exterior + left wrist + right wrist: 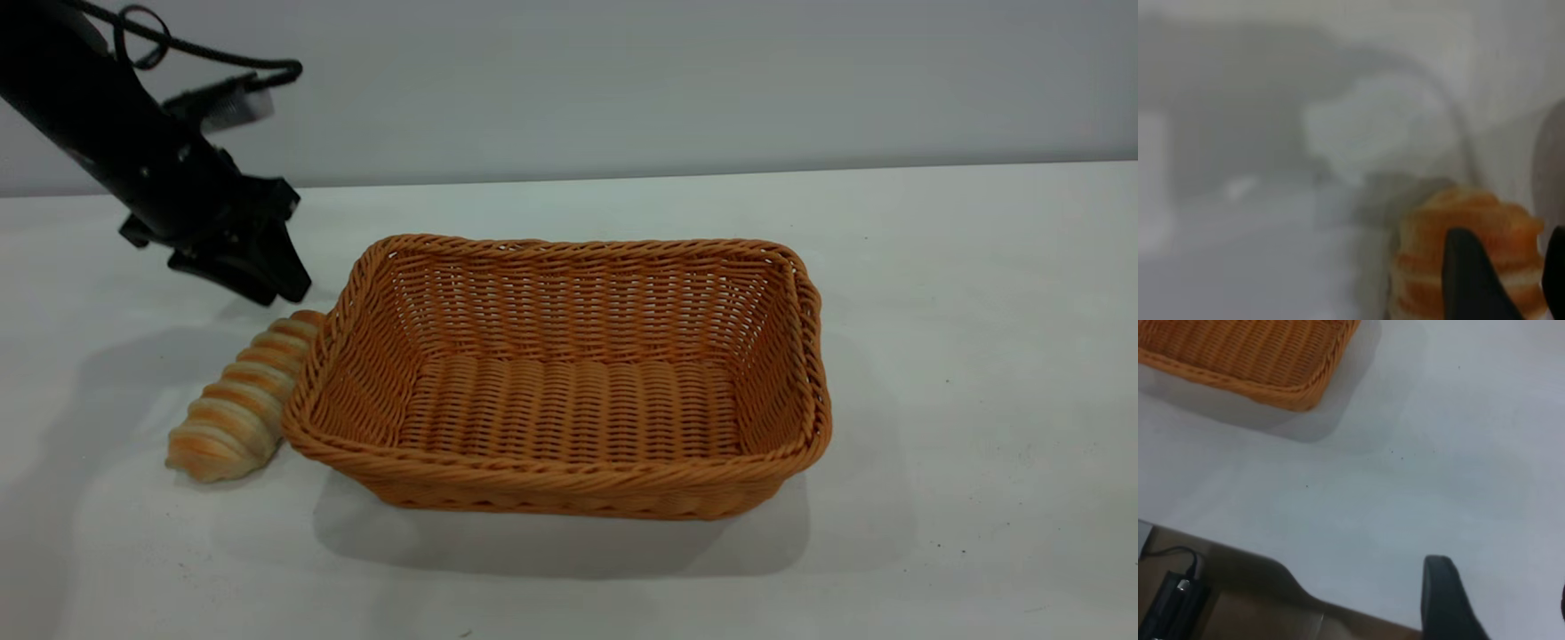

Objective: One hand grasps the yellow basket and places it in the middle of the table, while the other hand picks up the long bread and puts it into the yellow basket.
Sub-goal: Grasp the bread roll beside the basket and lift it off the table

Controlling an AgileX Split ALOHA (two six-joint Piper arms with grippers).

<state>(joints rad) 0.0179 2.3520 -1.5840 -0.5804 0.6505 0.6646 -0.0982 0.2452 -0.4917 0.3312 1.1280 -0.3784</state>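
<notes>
1. Desk [960, 293], white and plain, carries the yellow basket [569, 484] near its middle, upright, with nothing lying in it.
2. Long bread [238, 404] lies on the desk outside the basket, along its left side, its far end touching the braided rim.
3. Left end effector [286, 286] hangs just above the far end of the bread, pointing down; the left wrist view shows its two dark fingers [1471, 280] apart, with the bread [1458, 233] just beyond them and not gripped.
4. Right end effector [1498, 613] sits over bare desk near the desk's edge, well apart from the basket [1258, 360]; its fingers are apart, holding nothing.
</notes>
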